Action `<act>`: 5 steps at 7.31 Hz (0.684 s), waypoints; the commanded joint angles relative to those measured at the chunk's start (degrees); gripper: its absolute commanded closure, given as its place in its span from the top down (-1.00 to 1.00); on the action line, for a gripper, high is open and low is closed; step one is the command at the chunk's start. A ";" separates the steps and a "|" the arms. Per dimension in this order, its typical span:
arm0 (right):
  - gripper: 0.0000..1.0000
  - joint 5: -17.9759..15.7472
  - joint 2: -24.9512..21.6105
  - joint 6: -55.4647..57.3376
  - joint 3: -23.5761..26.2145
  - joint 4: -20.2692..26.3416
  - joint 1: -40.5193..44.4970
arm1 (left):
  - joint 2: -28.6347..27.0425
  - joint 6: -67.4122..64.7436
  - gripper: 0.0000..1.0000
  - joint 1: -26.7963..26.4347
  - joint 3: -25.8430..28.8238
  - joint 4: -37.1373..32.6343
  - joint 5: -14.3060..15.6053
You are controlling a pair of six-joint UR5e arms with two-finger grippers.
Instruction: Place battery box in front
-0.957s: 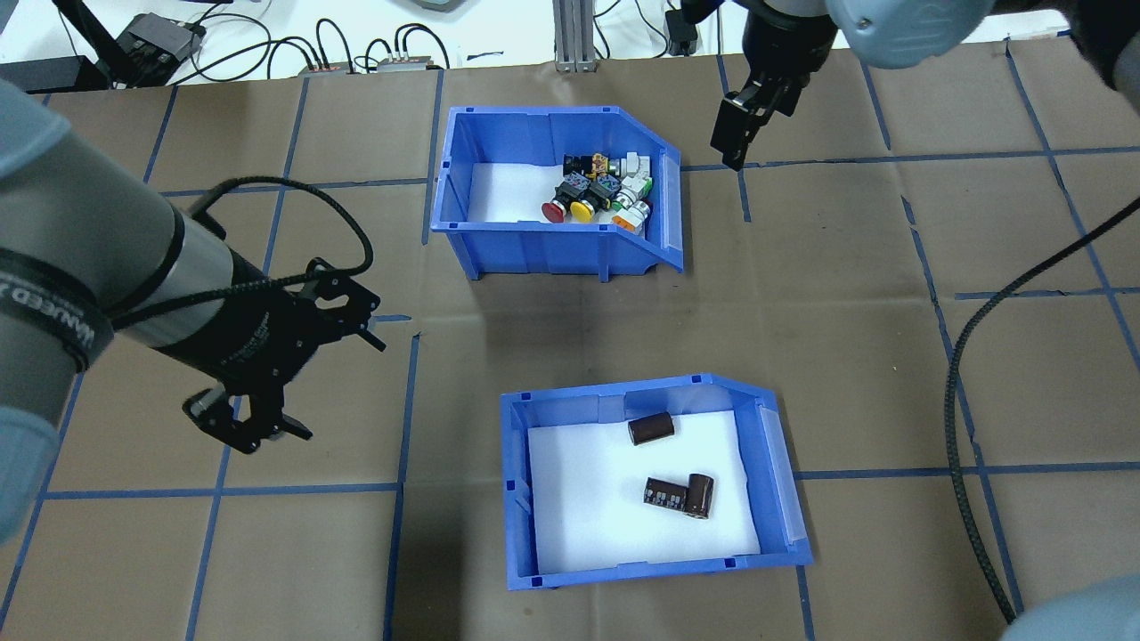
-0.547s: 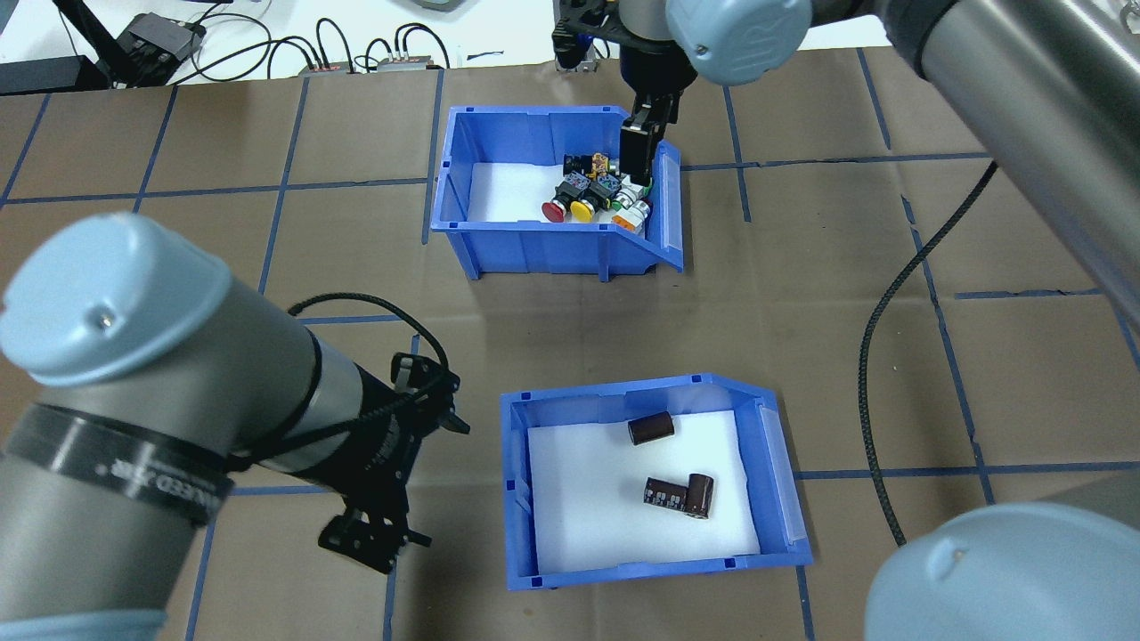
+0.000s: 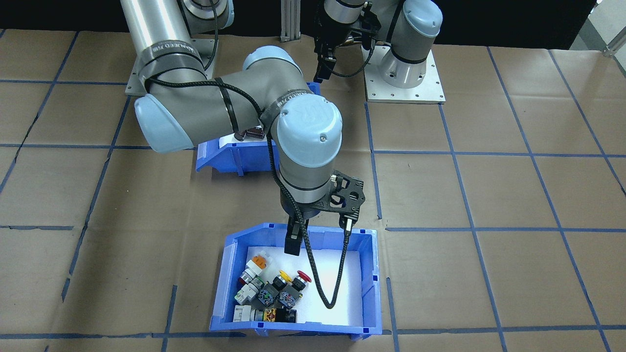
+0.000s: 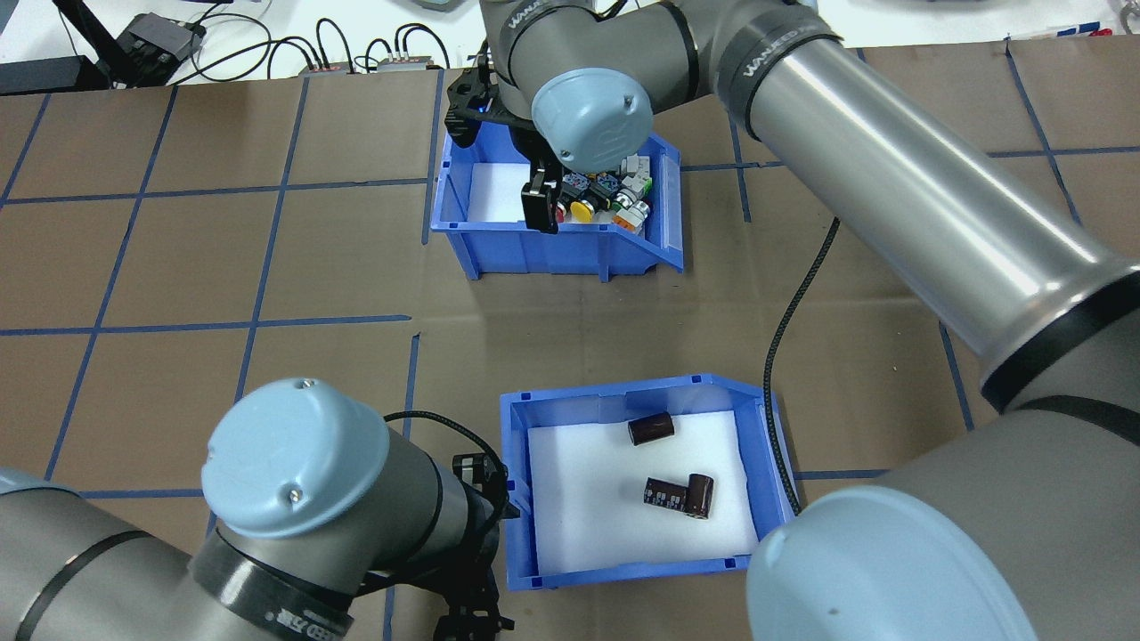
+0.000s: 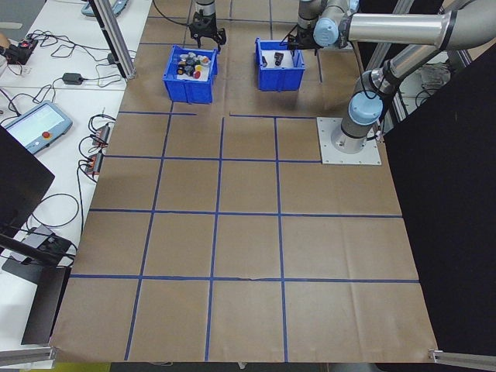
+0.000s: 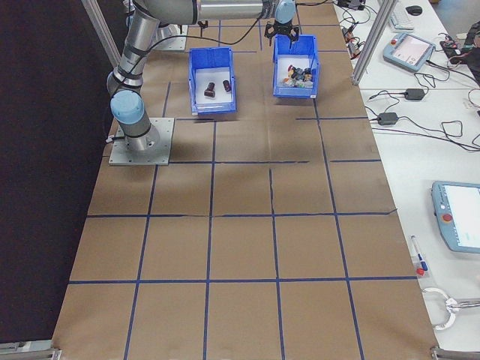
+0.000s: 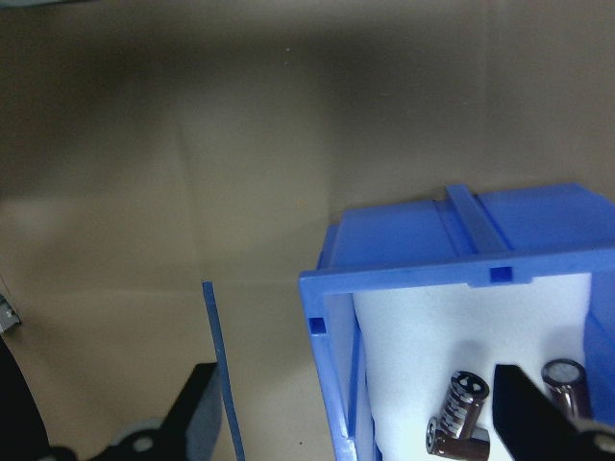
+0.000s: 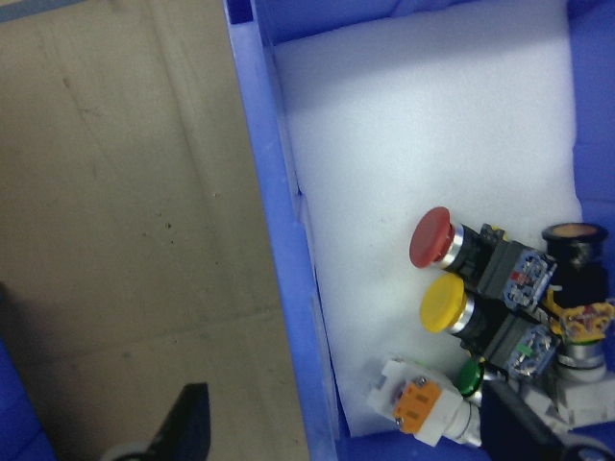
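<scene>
The battery box (image 4: 521, 463) is sitting on the table near the robot: a stiff, light blue plastic bin, best taken by its wall. Three dark cylinders (image 4: 680, 492) are lying loose on its white foam. The left claw (image 7: 356, 423) is still above that wall, open and empty; the right claw (image 8: 346, 432) is still above the button bin's (image 4: 552, 254) wall, open.

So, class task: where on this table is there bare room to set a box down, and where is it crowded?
Free: the brown paper left of both bins and the strip between the button bin and the battery box. Crowded: the left gripper at the battery box's left wall and the right gripper over the button bin.
</scene>
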 commanded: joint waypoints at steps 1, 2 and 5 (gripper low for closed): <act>1.00 0.21 2.99 0.64 0.08 -1.62 1.50 | -5.55 -7.48 0.99 -8.75 -1.13 8.61 0.73; 1.00 0.30 5.00 0.56 0.08 -4.32 2.37 | -9.25 -12.05 0.99 -12.19 -1.13 15.10 3.87; 1.00 -0.40 6.70 0.64 -0.09 -6.54 3.08 | -17.26 -18.49 0.99 -17.22 -1.04 25.07 7.33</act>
